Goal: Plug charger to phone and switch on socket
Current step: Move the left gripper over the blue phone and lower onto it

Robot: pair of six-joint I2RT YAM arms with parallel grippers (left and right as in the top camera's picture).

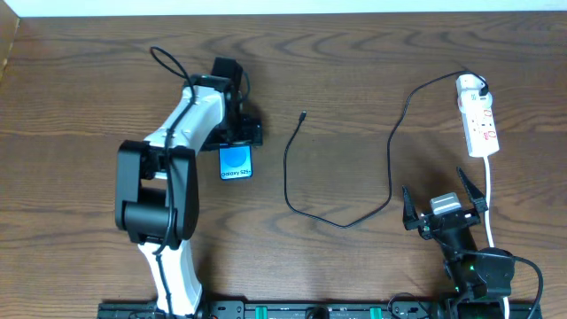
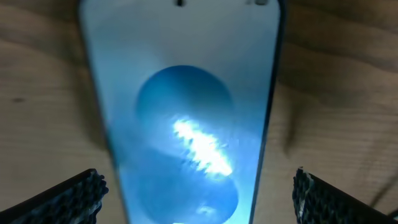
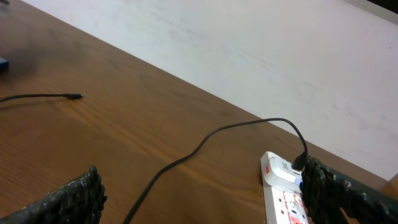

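The phone point(image 1: 236, 163) lies flat on the table with its blue screen up, and it fills the left wrist view point(image 2: 186, 118). My left gripper point(image 1: 237, 139) hovers over its far end, open, one finger point(image 2: 74, 196) on each side of the phone and apart from it. The charger cable point(image 1: 292, 190) loops across the table; its small plug tip point(image 1: 304, 113) lies loose right of the phone. Its other end is plugged into the socket point(image 1: 478, 120), a white power strip at the right. My right gripper point(image 1: 443, 202) stands open below the strip, holding nothing; the cable point(image 3: 180, 162) and strip point(image 3: 283, 193) lie ahead of it.
The strip's thick white cord point(image 1: 490, 204) runs down past my right arm. A white wall point(image 3: 249, 56) borders the table's far edge. Bare wood lies between the phone and the cable loop.
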